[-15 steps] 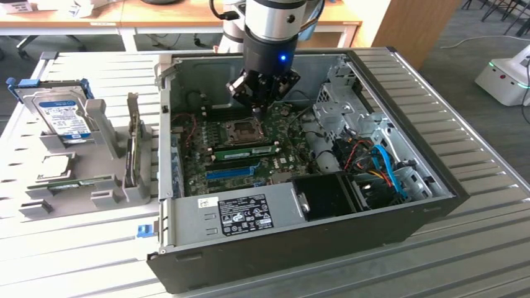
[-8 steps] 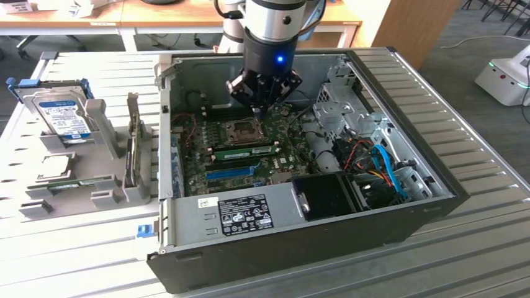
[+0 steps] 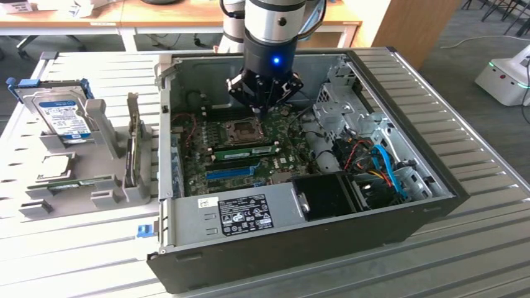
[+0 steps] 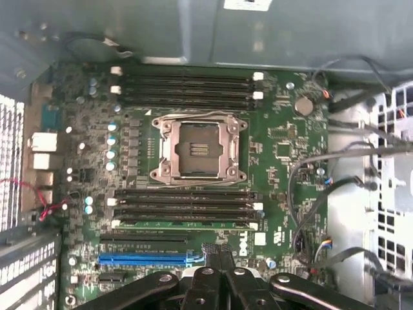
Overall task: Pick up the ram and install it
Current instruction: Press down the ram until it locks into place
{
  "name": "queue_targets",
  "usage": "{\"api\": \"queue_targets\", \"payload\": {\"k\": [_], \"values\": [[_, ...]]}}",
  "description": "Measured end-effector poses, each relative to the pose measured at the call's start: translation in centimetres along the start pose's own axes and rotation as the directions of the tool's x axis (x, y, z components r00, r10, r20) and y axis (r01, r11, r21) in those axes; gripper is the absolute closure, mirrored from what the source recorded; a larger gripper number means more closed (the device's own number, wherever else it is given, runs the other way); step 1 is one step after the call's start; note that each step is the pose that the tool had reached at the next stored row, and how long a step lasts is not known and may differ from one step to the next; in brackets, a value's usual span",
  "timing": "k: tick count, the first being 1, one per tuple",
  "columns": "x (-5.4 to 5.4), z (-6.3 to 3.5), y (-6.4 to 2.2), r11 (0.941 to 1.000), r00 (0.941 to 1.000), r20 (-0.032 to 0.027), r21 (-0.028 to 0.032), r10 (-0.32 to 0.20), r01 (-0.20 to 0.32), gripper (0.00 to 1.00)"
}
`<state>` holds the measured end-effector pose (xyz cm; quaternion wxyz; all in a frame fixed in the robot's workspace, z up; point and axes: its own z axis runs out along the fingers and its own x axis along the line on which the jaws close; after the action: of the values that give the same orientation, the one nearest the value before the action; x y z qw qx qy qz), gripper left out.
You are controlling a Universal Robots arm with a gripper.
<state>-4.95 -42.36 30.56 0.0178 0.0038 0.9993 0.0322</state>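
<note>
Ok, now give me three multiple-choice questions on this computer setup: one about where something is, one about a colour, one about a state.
1. Where is the silver hard drive with the blue label?
A. In the grey stand, to the exterior view's left of the case
B. In the tool
C. On the motherboard

2. What colour is the long plastic slot strip on the motherboard?
A. Red
B. White
C. Blue

3. How is the tool?
A. Wide open
B. Shut, above the motherboard
C. Shut on the hard drive

Answers:
1. A: the hard drive stands upright in the stand, outside the case.
2. C: the slot strip is bright blue.
3. B: the tool has its fingers together over the motherboard.
</note>
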Motion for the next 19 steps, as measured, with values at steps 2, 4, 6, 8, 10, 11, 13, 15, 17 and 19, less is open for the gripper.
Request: {"api": "queue_targets", "payload": {"k": [2,4,6,8,10,11,13,15,17,19], "values": [[0.0,0.0,0.0,1.0,1.0,0.0001,0.0001,0.0,0.0,0.89],[0.01,0.01,0.0,1.0,1.0,0.0002,-0.0001,0.0,0.0,0.89],[0.32,0.02,0.0,1.0,1.0,0.0004,-0.0004,0.001,-0.001,0.89],[0.77,0.0,0.0,1.0,1.0,0.0003,-0.0002,0.001,-0.001,0.89],[0.9,0.0,0.0,1.0,1.0,0.0003,-0.0002,0.002,-0.002,0.89],[0.9,0.0,0.0,1.0,1.0,0.0003,-0.0001,0.002,-0.002,0.89],[0.9,-0.01,0.0,1.0,1.0,0.0002,0.0,0.002,-0.002,0.89],[0.85,-0.01,-0.01,1.0,1.0,-0.0036,0.003,0.003,-0.003,0.89],[0.74,0.0,0.0,1.0,0.9999,-0.0132,0.0061,0.005,-0.005,0.89],[0.65,-0.02,0.0,0.9999,0.9997,-0.023,0.0073,0.008,-0.008,0.89]]}}
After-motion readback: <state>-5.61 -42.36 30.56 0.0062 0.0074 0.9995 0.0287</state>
